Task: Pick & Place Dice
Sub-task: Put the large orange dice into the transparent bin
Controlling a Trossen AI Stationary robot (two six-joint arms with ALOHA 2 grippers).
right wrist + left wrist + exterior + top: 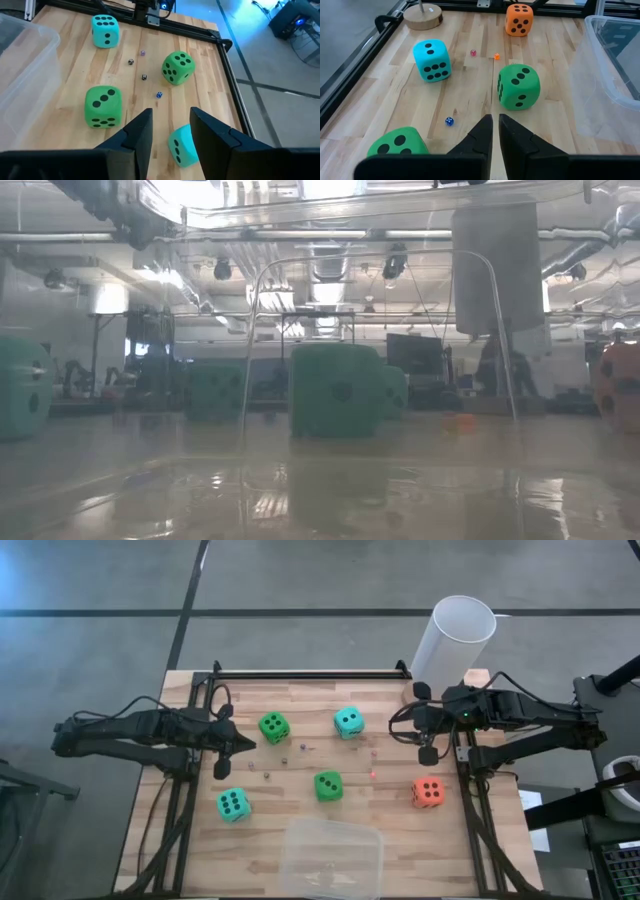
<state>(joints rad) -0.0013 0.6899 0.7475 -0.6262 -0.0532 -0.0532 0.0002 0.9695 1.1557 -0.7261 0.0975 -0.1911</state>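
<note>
- On the left of the table, the left gripper [222, 768] waits clenched and empty near a green die [274, 726].
- At the right, the right gripper [428, 754] hangs with jaws parted, holding nothing; aiming for the teal die [181, 145], it should straddle it squarely before squeezing.
- Count: two green, two teal, one orange die [428, 792], one clear tub [331, 858].

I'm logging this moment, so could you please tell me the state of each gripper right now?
Left gripper: closed, holding nothing, above the table near a green die.
Right gripper: open, empty, beside a teal die.
</note>
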